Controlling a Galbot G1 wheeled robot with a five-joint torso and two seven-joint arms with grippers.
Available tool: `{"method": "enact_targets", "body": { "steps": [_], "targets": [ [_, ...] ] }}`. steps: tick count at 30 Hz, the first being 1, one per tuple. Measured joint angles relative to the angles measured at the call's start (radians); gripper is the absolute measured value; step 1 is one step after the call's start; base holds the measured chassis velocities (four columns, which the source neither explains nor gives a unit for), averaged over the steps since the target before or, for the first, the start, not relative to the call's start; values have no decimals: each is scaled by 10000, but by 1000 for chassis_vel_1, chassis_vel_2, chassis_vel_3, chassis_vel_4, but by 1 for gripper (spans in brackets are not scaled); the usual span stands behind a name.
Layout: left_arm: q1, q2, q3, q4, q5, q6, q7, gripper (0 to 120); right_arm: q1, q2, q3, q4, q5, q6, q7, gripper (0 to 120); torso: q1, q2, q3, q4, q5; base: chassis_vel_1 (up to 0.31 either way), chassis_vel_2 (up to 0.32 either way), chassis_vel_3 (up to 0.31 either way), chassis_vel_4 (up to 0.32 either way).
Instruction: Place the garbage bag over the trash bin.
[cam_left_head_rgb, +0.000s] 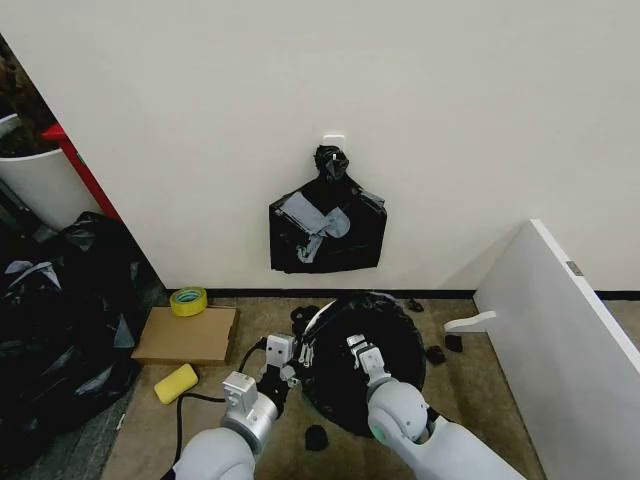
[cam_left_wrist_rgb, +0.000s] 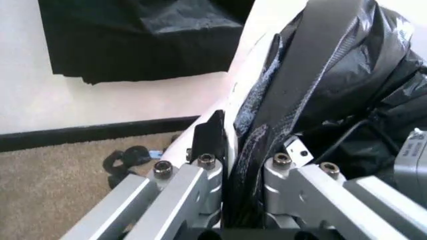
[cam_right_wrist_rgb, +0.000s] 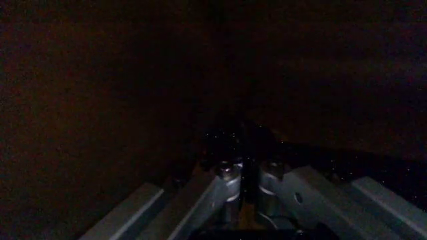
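No text, label, brand, number or sign can be read on anything here; small print at one edge is too blurred.

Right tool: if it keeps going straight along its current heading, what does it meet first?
Likely the garbage bag: the right tool already points into its black opening over the trash bin. Depth inside is unclear.

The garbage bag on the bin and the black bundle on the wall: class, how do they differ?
The garbage bag is opened out and draped over the bin on the floor; the bundle hangs flat on the wall from a knot. The left end effector pinches the bag at the rim and the right end effector sits in it; nothing touches the bundle. Both are glossy black plastic.
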Motion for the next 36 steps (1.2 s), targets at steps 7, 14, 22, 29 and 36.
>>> {"method": "enact_targets", "body": {
  "steps": [7, 14, 22, 29, 36],
  "targets": [
    [-93, -45, 34, 142, 76, 5, 0, 5, 300, 27, -197, 163, 108, 45, 55, 0, 0, 0, 0, 1, 0, 0, 0, 0, 0],
    [-112, -82, 211, 267, 285, 6, 75, 5, 432, 168, -597, 139, 163, -309, 203, 0, 0, 0, 0, 1, 0, 0, 0, 0, 0],
    [-94, -55, 257, 258, 509, 5, 162, 5, 649, 235, -637, -403, -110, -357, 198, 0, 0, 0, 0, 1, 1, 0, 0, 0, 0],
    [-86, -110, 302, 395, 583, 3, 213, 5, 639, 237, -903, -198, -99, -518, 196, 0, 0, 0, 0, 0, -1, 0, 0, 0, 0],
    [-23, -105, 300, 313, 633, 4, 231, 5, 940, 304, -1081, -632, -25, -480, 453, 0, 0, 0, -1, 0, 0, 0, 0, 0, 0]
  ]
}}
